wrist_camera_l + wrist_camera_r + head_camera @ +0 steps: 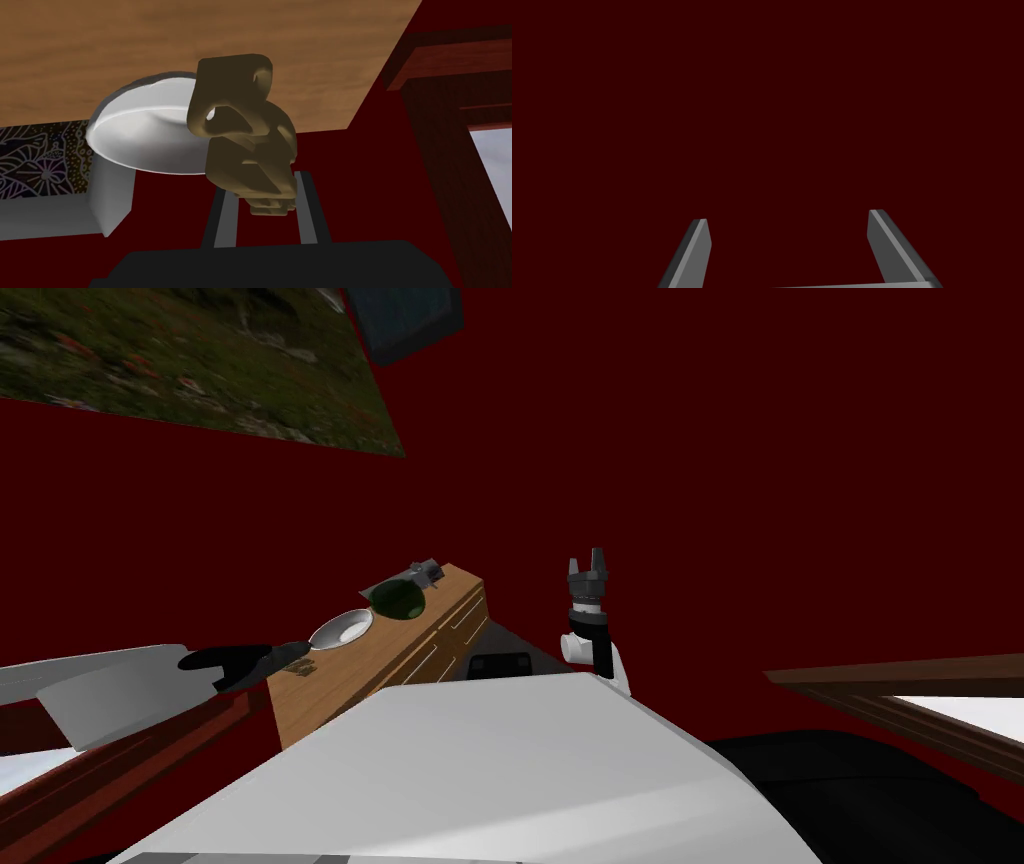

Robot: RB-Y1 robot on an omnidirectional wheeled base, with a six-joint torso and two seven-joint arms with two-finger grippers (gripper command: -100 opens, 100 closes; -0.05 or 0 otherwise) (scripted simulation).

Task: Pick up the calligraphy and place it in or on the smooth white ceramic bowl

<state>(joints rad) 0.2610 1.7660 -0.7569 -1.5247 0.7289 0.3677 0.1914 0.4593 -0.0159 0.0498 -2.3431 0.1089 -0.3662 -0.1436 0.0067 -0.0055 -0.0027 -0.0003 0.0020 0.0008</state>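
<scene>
The left gripper (pixel 262 202) is clamped on the olive-brown calligraphy (pixel 245 145) — its two fingers press the piece's sides. The piece hangs just beside the white bowl (pixel 145 145), at its near left side, over the wooden dresser top (pixel 340 693). Well to the right, the right gripper (pixel 588 566) stands raised — fingers spread apart.
</scene>
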